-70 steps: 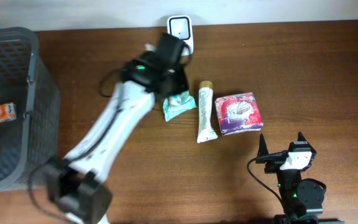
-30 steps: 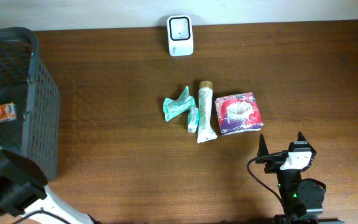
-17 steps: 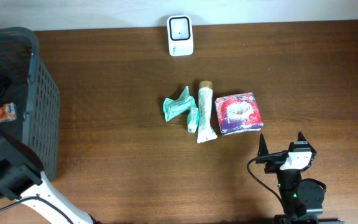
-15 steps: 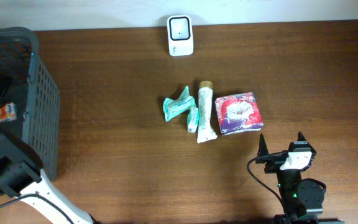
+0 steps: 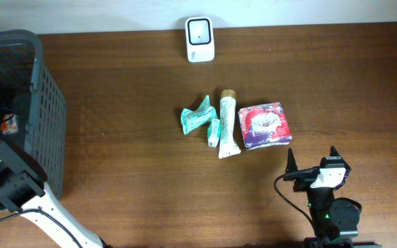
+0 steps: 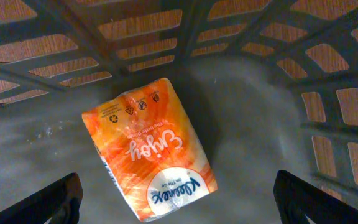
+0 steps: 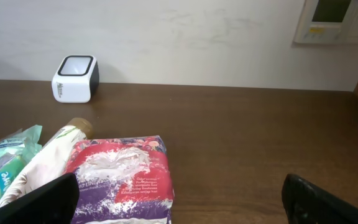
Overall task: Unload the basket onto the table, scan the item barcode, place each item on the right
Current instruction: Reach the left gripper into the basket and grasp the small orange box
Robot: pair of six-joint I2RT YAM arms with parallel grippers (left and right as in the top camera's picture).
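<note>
Two arms show from above: the left arm (image 5: 7, 184) reaches into the grey basket (image 5: 44, 83), where the orange packet (image 5: 8, 123) lies; the right gripper (image 5: 311, 156) sits near the table's front, fingers spread. Left wrist: the left gripper (image 6: 179, 205) hangs wide apart over the packet on the basket floor. Right wrist: spread fingers face a purple pack (image 7: 120, 171), a tube (image 7: 48, 155) and the white scanner (image 7: 76, 78)

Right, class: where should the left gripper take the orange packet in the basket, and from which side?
Probably across its long edges, from straight above: the orange packet lies flat, skewed, on the basket floor, and the walls block any sideways approach.
</note>
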